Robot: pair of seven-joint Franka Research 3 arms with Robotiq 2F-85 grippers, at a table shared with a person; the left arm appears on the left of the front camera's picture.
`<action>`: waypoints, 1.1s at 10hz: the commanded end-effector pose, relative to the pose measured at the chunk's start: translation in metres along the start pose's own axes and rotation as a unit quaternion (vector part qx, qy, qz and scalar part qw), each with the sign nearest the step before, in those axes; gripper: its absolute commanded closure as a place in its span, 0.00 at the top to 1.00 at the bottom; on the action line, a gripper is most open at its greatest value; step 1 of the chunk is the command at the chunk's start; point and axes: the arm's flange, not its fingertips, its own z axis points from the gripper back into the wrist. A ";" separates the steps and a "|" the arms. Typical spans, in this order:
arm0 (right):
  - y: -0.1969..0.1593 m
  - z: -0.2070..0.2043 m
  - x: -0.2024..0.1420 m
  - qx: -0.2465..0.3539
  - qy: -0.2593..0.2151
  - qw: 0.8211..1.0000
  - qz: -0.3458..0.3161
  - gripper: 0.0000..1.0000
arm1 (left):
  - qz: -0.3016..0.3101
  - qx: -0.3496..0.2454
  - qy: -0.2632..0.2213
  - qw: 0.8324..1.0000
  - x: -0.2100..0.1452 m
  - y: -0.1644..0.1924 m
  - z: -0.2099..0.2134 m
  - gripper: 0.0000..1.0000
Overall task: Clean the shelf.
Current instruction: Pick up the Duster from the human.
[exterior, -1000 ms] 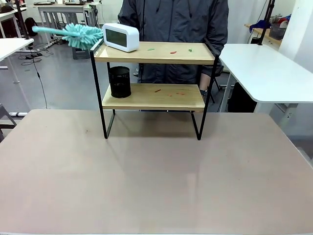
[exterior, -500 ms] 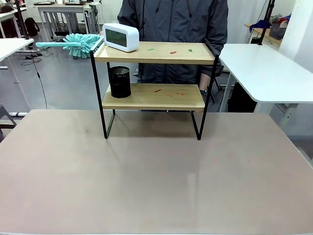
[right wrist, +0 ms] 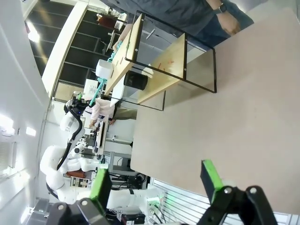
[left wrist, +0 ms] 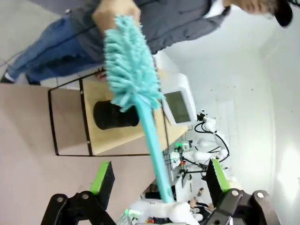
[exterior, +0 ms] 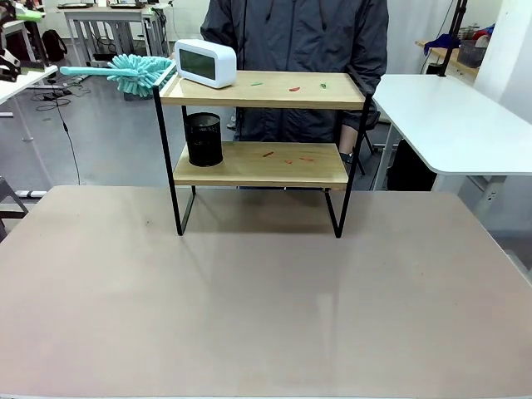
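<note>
The shelf [exterior: 262, 90], two wooden boards in a black frame, stands at the table's far side, with small red and green scraps [exterior: 293, 88] on both boards. A teal duster [exterior: 140, 71] lies with its head at the top board's left corner and its handle pointing left. In the left wrist view the duster [left wrist: 131, 70] is ahead of my open left gripper [left wrist: 159, 178], and a person's hand [left wrist: 112, 11] is at its far tip. My left gripper [exterior: 17, 37] enters the front view at the upper left. My right gripper [right wrist: 157, 185] hangs open over the table, away from the shelf [right wrist: 164, 58].
A white clock [exterior: 205, 62] sits on the top board's left end and a black mesh cup [exterior: 203, 139] on the lower board. A person in a dark jacket [exterior: 295, 33] stands behind the shelf. A white table [exterior: 453, 116] is at the right. The brown table [exterior: 266, 307] spreads in front.
The duster came down from a raised, tilted pose to lie level at the shelf's left corner. My left gripper has come into the front view at the upper left.
</note>
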 end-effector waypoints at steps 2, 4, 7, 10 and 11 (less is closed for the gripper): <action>0.002 -0.001 0.003 0.009 -0.004 1.000 0.014 1.00 | 0.078 -0.008 0.052 0.996 0.001 0.014 -0.028 1.00; 0.002 -0.001 0.003 0.009 -0.004 1.000 0.014 1.00 | 0.114 -0.020 0.083 0.990 -0.008 0.027 -0.044 1.00; 0.002 -0.001 0.003 0.009 -0.004 1.000 0.014 1.00 | 0.129 -0.055 0.130 0.982 -0.021 0.035 -0.062 1.00; 0.002 -0.001 0.003 0.009 -0.004 1.000 0.014 1.00 | 0.135 -0.065 0.132 0.980 -0.025 0.033 -0.069 1.00; 0.002 -0.001 0.003 0.009 -0.004 1.000 0.014 1.00 | 0.130 -0.071 0.117 0.982 -0.024 0.034 -0.070 0.64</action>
